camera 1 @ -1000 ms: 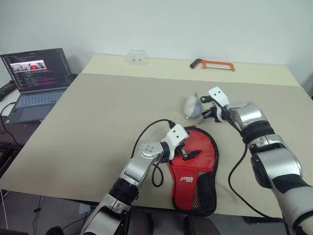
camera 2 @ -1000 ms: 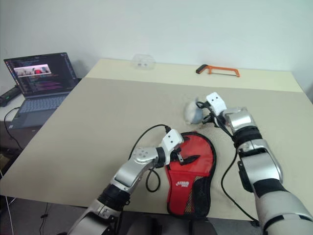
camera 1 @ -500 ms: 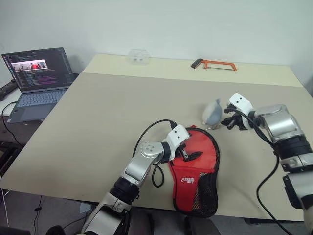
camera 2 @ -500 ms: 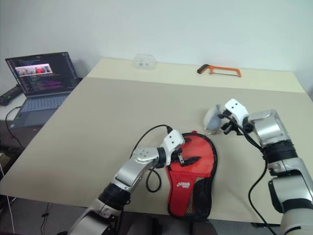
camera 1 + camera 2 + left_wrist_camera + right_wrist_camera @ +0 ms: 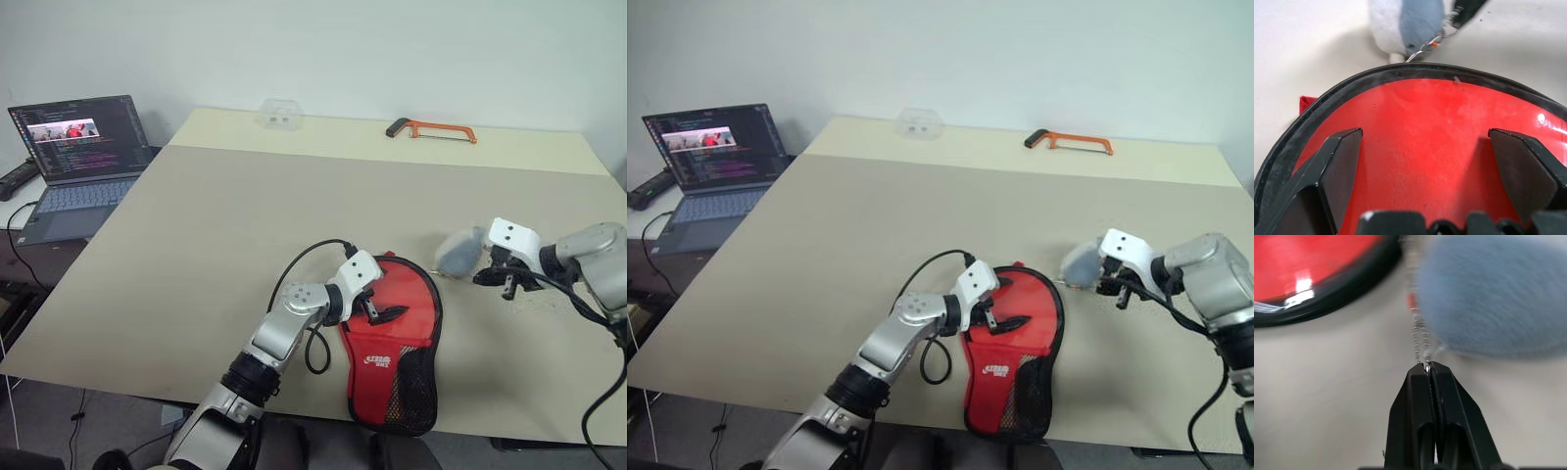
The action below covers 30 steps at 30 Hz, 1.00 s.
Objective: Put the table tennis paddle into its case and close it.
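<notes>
The red case (image 5: 397, 338) with its white logo and black mesh pocket lies flat near the table's front edge. My left gripper (image 5: 377, 311) rests open on its red face, one finger (image 5: 1337, 161) on each side. To the right of the case, my right gripper (image 5: 487, 278) is shut on a thin metal chain (image 5: 1418, 333). The chain carries a grey-blue plush charm (image 5: 458, 253) and runs toward the case's black rim (image 5: 1327, 298). The table tennis paddle is hidden.
An open laptop (image 5: 73, 147) sits off the table's left side. An orange hacksaw (image 5: 431, 128) and a clear plastic container (image 5: 278, 113) lie at the far edge. The tan table (image 5: 245, 225) spreads wide around the case.
My right gripper has swung to the right and toward the front edge, dragging the chain and plush charm along the case's top rim. The left gripper has stayed on the case.
</notes>
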Each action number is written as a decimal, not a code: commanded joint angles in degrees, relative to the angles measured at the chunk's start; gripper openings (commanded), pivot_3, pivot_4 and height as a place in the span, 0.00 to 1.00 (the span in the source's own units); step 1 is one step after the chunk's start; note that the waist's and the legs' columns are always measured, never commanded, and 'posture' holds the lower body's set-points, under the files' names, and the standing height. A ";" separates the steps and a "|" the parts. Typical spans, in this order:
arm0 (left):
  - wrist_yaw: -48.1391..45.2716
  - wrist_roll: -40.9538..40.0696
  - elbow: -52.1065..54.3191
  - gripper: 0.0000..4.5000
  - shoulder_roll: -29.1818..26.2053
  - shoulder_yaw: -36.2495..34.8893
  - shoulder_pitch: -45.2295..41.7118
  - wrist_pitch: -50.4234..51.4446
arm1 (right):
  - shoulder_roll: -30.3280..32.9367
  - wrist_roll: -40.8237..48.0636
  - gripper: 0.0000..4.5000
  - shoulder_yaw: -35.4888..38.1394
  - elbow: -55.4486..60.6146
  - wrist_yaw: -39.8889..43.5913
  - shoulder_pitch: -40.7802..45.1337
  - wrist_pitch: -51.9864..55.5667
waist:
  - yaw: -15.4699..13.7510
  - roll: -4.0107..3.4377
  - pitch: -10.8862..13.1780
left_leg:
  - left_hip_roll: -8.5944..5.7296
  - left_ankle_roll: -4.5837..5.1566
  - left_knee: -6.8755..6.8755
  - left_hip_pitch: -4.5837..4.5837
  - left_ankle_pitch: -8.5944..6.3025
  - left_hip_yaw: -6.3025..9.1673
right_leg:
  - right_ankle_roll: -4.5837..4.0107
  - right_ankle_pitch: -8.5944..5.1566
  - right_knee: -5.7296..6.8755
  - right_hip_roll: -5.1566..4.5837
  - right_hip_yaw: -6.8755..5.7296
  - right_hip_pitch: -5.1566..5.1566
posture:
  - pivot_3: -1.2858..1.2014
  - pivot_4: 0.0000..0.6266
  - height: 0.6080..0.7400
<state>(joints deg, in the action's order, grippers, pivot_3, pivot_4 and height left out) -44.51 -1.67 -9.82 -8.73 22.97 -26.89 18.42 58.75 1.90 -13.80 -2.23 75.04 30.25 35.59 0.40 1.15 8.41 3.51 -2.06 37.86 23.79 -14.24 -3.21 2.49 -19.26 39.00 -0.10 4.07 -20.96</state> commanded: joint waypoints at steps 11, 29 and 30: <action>-1.63 1.63 -5.33 1.00 -1.02 3.05 2.53 2.45 | 6.23 7.48 0.01 7.70 8.22 4.36 -4.01 -5.64 | 0.02 0.02 0.01 | 0.01 0.04 -0.02 -0.43 -0.04 0.02 | 0.01 -0.01 -0.07 -0.01 -0.01 0.49 | 0.52 0.24 1.00; -1.67 1.71 -5.88 1.00 -0.85 2.86 2.45 2.44 | 9.13 9.28 0.59 11.07 5.56 6.00 2.57 -9.57 | 0.15 0.01 0.03 | 0.06 0.07 -0.04 -0.88 -0.08 -0.01 | 0.01 -0.01 -0.11 -0.05 0.03 0.90 | 0.52 0.24 1.00; -1.64 1.68 -5.89 1.00 -0.82 2.84 2.48 2.47 | 8.24 8.44 0.59 10.51 3.67 4.96 5.07 -9.79 | 0.22 -0.02 0.02 | 0.06 0.07 -0.04 -0.90 -0.08 -0.02 | 0.01 -0.01 -0.10 -0.06 0.05 0.91 | 0.52 0.24 1.00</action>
<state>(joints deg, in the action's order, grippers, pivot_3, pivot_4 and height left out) -45.66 -1.69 -11.49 -8.99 22.96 -27.38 18.42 67.09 10.26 -5.61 3.00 80.95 32.01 27.21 0.61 1.13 8.42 3.58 -1.99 37.82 22.87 -14.32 -3.24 2.50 -19.27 38.89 -0.18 4.12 -20.05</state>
